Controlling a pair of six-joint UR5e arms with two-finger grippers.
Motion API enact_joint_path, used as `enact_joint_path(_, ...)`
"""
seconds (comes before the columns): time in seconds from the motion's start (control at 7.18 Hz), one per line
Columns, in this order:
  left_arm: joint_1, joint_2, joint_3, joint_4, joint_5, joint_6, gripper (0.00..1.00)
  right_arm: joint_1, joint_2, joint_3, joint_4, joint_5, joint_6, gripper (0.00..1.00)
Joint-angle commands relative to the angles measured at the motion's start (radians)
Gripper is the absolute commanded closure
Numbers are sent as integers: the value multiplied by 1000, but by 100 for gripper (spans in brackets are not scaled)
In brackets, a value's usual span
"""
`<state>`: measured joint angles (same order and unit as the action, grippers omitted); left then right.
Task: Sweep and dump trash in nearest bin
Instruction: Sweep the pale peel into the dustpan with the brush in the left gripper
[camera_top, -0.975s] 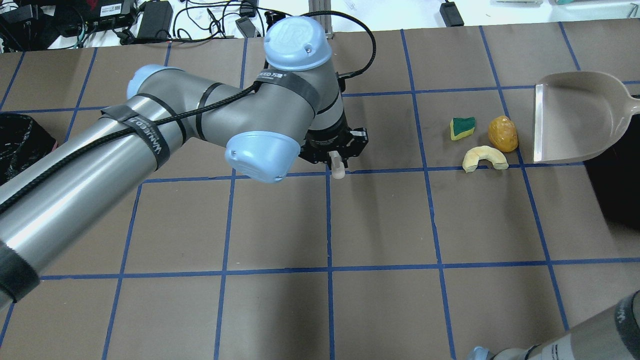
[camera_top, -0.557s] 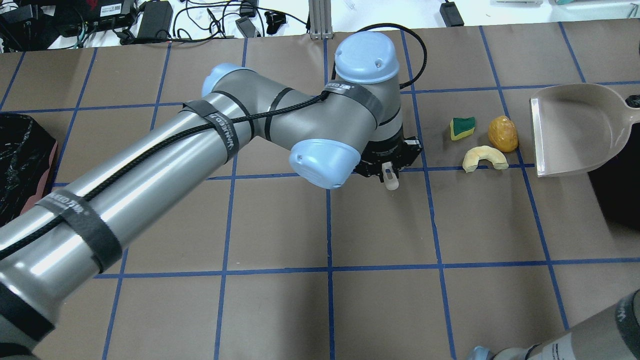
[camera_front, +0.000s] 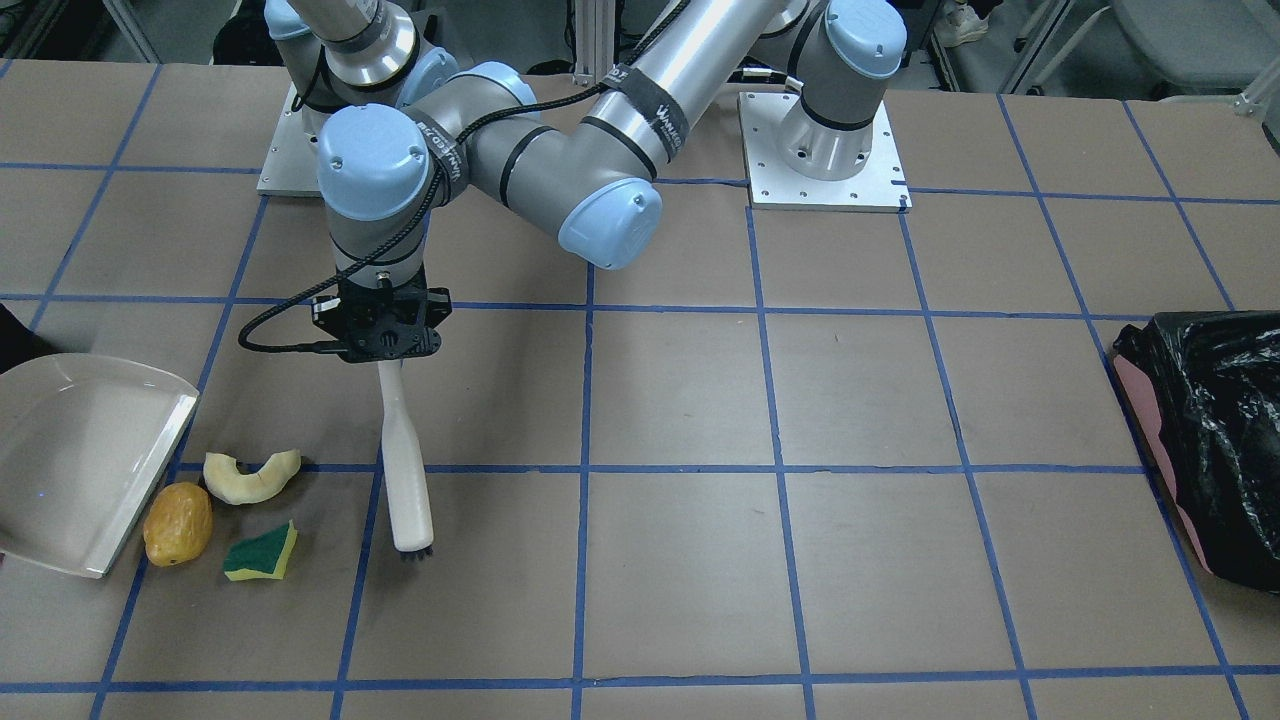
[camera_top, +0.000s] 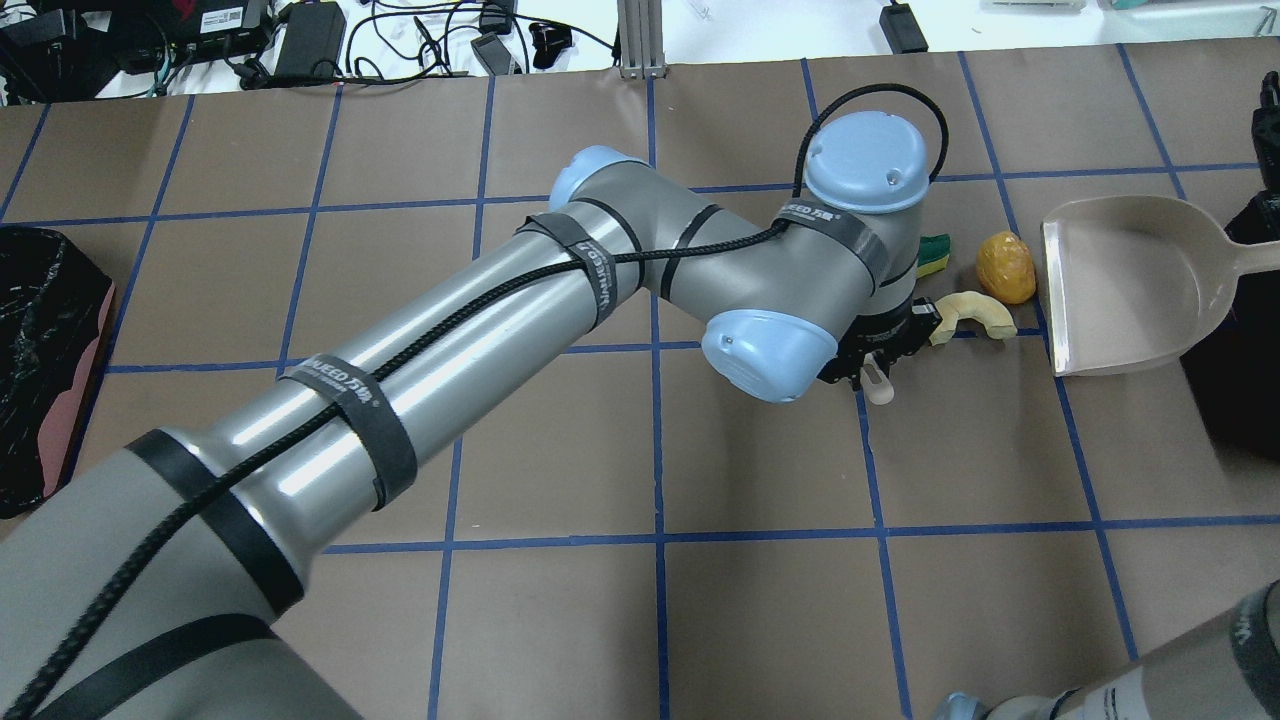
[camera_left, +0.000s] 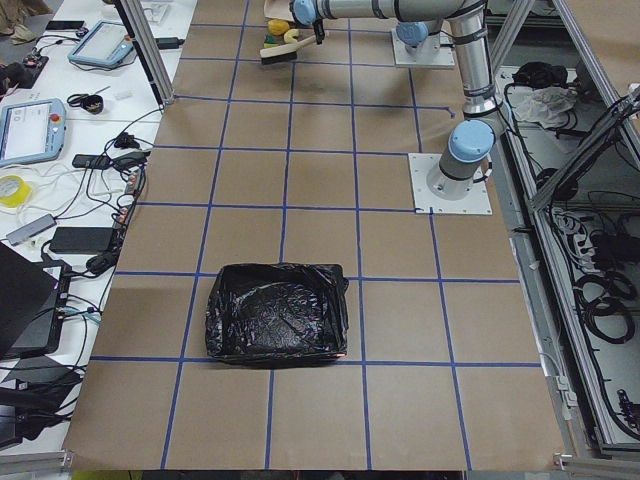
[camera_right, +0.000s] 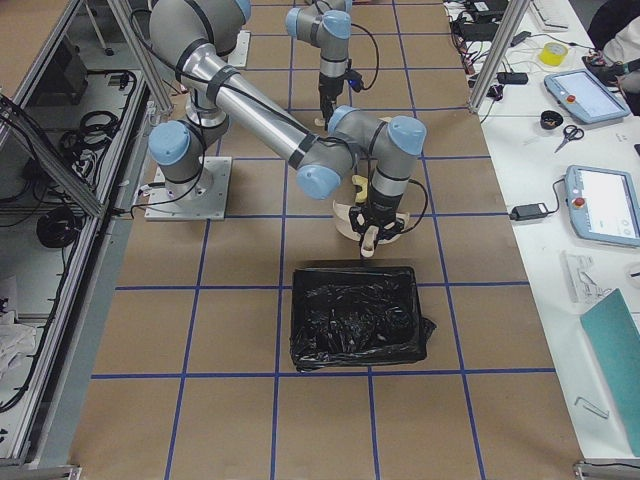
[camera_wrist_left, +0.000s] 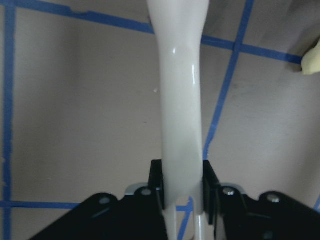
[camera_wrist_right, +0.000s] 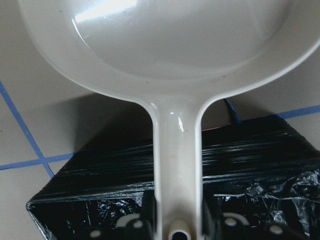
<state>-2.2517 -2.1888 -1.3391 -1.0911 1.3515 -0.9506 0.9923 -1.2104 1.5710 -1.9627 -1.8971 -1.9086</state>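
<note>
The trash lies in a cluster: a yellow-brown lump (camera_top: 1005, 267), a pale crescent slice (camera_top: 975, 312) and a green-and-yellow sponge piece (camera_top: 937, 256), partly hidden behind my left wrist. My left gripper (camera_wrist_left: 183, 185) is shut on the handle of a white brush (camera_front: 405, 470). The brush's bristle end is held above the table, a little short of the sponge (camera_front: 262, 553). My right gripper (camera_wrist_right: 177, 222) is shut on the handle of a beige dustpan (camera_top: 1120, 285), whose open lip faces the trash, close to the lump. A black-bagged bin (camera_wrist_right: 125, 195) sits under the dustpan handle.
A second black-bagged bin (camera_top: 40, 350) stands at the table's far left end. Blue tape lines grid the brown table. Cables and power bricks (camera_top: 310, 40) lie beyond the far edge. My left arm (camera_top: 480, 330) stretches diagonally across the table's middle.
My left arm has swung right with the brush, from mid-table to right beside the trash. The dustpan has shifted a little left and nearer, closer to the lump.
</note>
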Motion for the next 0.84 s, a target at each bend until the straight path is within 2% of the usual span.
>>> enact_joint_path(0.0, -52, -95, 72, 74, 1, -66, 100, 5, 5, 6, 2, 3, 35, 100)
enact_joint_path(0.42, -75, -190, 187, 88, 9, -89, 100, 11, 15, 18, 1, 7, 52, 100)
enact_joint_path(0.7, -75, -222, 222, 94, 27, -80, 100, 11, 34, 53, -74, 6, 54, 100)
